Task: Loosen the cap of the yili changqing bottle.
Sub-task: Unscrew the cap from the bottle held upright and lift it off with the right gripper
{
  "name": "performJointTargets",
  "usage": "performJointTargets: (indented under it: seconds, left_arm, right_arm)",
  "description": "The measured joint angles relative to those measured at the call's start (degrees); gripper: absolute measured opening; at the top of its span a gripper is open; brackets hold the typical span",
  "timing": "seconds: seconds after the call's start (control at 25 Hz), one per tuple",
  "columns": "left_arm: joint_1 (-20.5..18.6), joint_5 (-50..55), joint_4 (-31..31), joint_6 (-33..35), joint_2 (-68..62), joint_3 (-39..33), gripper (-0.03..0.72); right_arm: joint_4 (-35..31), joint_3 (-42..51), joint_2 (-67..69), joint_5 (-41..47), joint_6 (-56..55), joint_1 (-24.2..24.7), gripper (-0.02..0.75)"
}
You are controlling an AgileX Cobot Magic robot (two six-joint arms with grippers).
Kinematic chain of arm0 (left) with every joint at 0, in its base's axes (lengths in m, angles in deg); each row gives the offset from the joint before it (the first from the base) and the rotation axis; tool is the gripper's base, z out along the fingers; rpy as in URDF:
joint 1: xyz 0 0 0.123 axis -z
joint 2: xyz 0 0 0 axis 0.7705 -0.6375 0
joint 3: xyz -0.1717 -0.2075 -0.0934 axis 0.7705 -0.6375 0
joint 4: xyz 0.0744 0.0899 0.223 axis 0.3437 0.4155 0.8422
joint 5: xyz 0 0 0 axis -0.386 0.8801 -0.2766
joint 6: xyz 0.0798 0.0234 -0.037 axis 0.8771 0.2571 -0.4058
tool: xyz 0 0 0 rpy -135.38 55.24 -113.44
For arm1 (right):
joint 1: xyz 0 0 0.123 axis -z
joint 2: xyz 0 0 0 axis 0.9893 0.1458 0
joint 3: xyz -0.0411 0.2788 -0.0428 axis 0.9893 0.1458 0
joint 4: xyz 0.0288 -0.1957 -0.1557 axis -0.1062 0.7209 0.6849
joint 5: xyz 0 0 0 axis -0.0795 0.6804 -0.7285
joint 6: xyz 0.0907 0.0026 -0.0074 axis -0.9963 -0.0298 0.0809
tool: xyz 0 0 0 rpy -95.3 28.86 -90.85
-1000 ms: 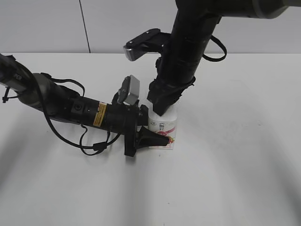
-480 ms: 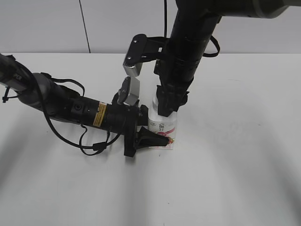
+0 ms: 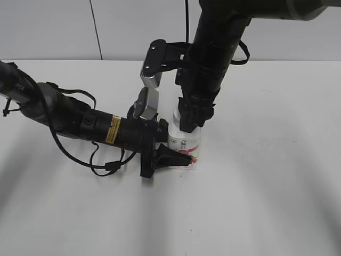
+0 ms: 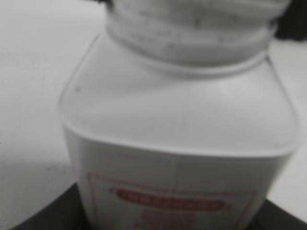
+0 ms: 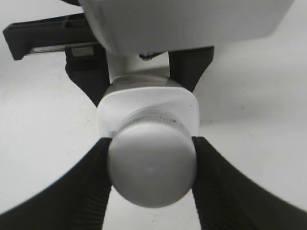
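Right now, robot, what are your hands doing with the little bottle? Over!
Left gripper clamps bottle body, upright on table. Right gripper shut on cap from above. Nothing in the way.

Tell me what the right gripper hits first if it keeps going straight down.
The right gripper already pinches the small round white plastic cap, so pushing down loads the squat white plastic bottle, then likely the white table.

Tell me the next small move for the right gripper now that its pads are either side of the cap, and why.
Probably rotate the right gripper about the cap's axis to break the seal. Its fingers press both sides of the cap, and the left gripper clamps the yili changqing bottle low on its body, upright on the table, so the body should resist the twist.
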Motion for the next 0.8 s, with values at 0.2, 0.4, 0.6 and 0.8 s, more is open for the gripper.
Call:
performJointTargets:
  seconds: [0.2,0.4,0.6,0.8]
  left_arm:
    - [0.0,-0.1,0.2,0.0,0.0,0.0,0.385]
    - [0.0,-0.1,0.2,0.0,0.0,0.0,0.385]
    - [0.0,-0.1,0.2,0.0,0.0,0.0,0.385]
    - [0.0,-0.2,0.2,-0.2,0.0,0.0,0.385]
  right_arm:
    - [0.3,0.0,-0.6,0.5,0.1,0.0,0.392]
    - [0.6,0.0,-1.5,1.4,0.1,0.0,0.388]
    - [1.2,-0.2,-1.6,2.0,-0.2,0.0,0.387]
    - [1.3,-4.5,-1.8,6.4,-2.8,0.0,0.387]
